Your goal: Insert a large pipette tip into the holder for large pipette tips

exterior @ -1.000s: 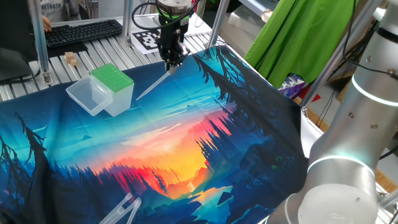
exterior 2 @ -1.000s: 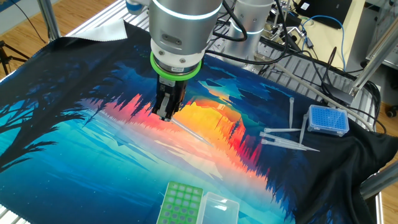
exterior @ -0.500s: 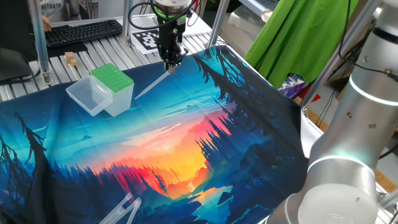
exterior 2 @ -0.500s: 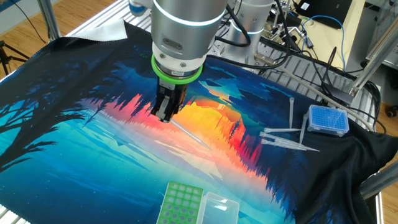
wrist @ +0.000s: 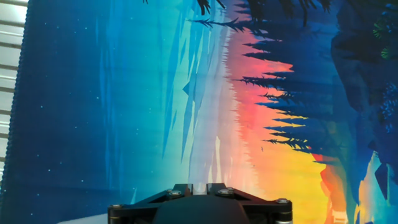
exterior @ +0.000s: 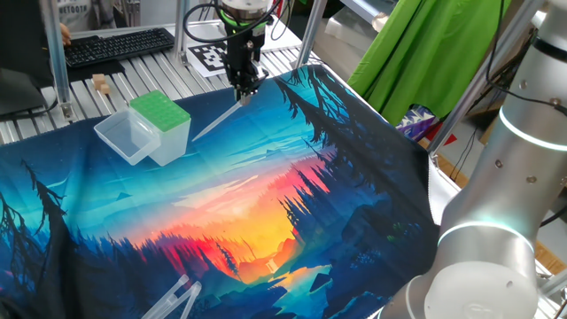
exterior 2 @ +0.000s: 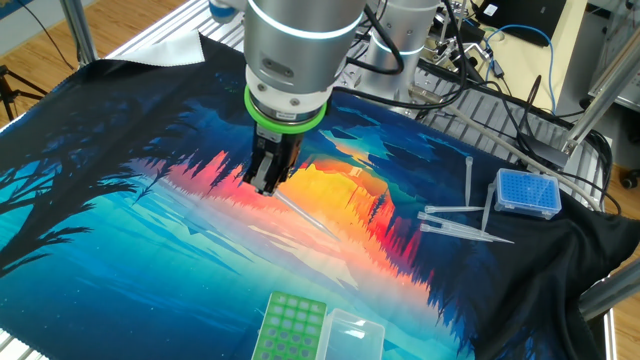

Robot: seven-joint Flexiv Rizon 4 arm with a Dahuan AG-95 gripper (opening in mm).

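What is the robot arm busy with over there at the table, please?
The arm's end effector is shut on a large pipette tip, holding it slanted above the printed cloth. The green-topped holder stands a little way off with its clear lid open. The tip is not in the holder yet.

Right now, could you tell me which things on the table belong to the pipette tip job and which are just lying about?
Belongs to the job:
- large pipette tip, held slanted in the gripper
- green-topped holder, with its clear lid open

Just lying about:
- blue tip box
- loose tips beside it
- keyboard
- printed marker sheet
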